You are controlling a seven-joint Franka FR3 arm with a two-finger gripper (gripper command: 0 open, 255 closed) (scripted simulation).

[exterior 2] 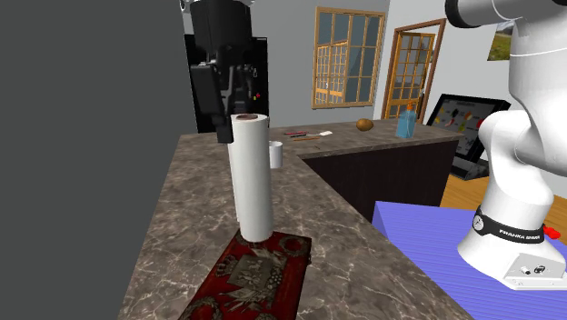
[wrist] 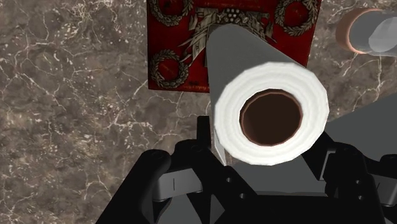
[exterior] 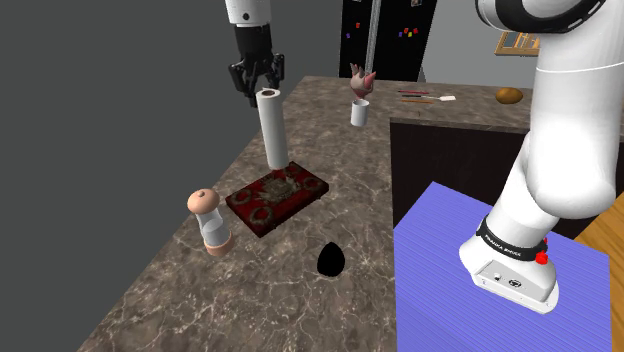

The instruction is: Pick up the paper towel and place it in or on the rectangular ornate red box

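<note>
paper towel (exterior: 271, 130) is upright above the red box (exterior: 262, 208), long axis vertical. box lies flat on the marble counter (exterior: 150, 290), ornate face up

gripper (exterior: 256, 86) is level with the roll's top rim, a touch to the shoulder view's left and on its far side. fingers (wrist: 167, 181) are spread wide. in the wrist view the roll's open core end sits between them, with the tube running down toward the box. can't tell if a pad grazes the paper

my read: can't settle whether the roll is still gripped. if it is, any lowering and the release come first, then the retreat

key relation: roll axis is vertical and runs parallel to the fingers, with the roll's top between the tips. so once the roll is down on the box and free of the fingers, the clean exit is straight up along that axis. any sideways move then, before the tips clear the rim, pushes on the top of a tall narrow roll with a small footing. it'd likely tip and could roll off the box

neighbours in the shoulder view: grinder-like jar (exterior: 210, 222) near-left of the box, black egg-shaped thing (exterior: 331, 260) near-right, both apart from the box. white cup (exterior: 360, 112) far right, well apart. none of them is in the way of a vertical lift
</note>
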